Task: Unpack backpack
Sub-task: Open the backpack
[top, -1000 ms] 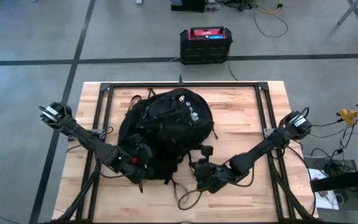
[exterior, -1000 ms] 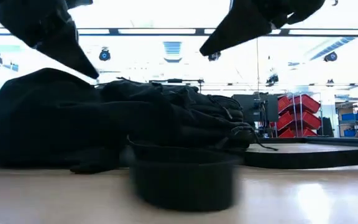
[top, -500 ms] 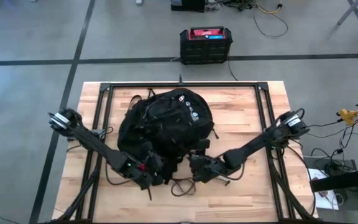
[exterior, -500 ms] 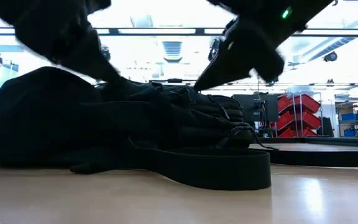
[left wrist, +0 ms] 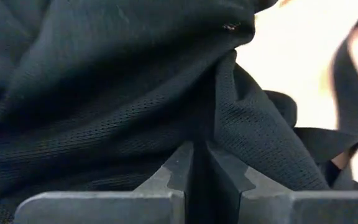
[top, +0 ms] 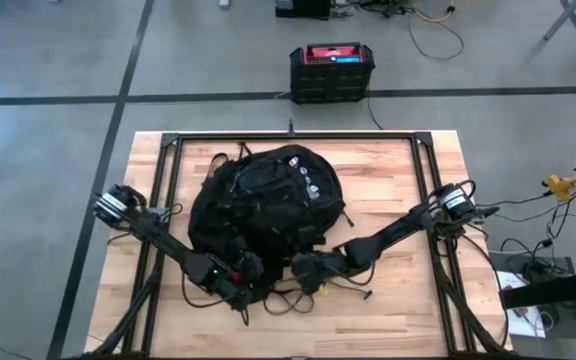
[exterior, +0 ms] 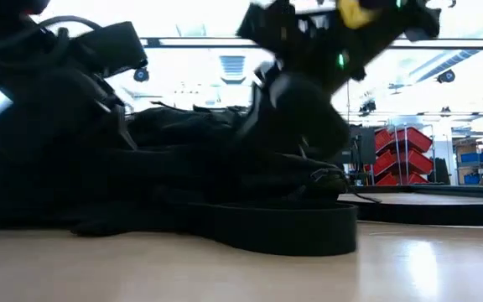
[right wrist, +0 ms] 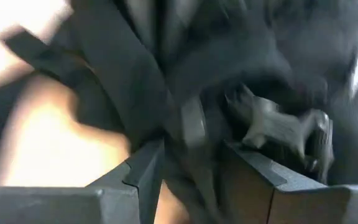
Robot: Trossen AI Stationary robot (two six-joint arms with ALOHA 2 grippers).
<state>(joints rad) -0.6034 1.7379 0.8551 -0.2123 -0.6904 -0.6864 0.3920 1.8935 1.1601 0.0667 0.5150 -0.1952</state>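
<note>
A large black fabric backpack [top: 266, 200] with small round patches lies mid-table, straps trailing forward. The left gripper [left wrist: 193, 163] pinches its mesh fabric; the right gripper [right wrist: 188, 165], fingers spread, straddles a strap. A black crate with a red top [top: 331, 72] sits on the floor beyond the table.

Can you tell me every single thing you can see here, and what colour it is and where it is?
backpack: one, black, middle of the table.
straps: several, black, trailing from the backpack toward the table's near edge.
table: one, light wood with a black frame, under everything.
crate: one, black with a red top, on the floor beyond the table.
bins: a few, red, in the room behind.
left gripper: one, dark, shut on backpack fabric at its near edge.
right gripper: one, dark, open, at the backpack's near edge.
</note>
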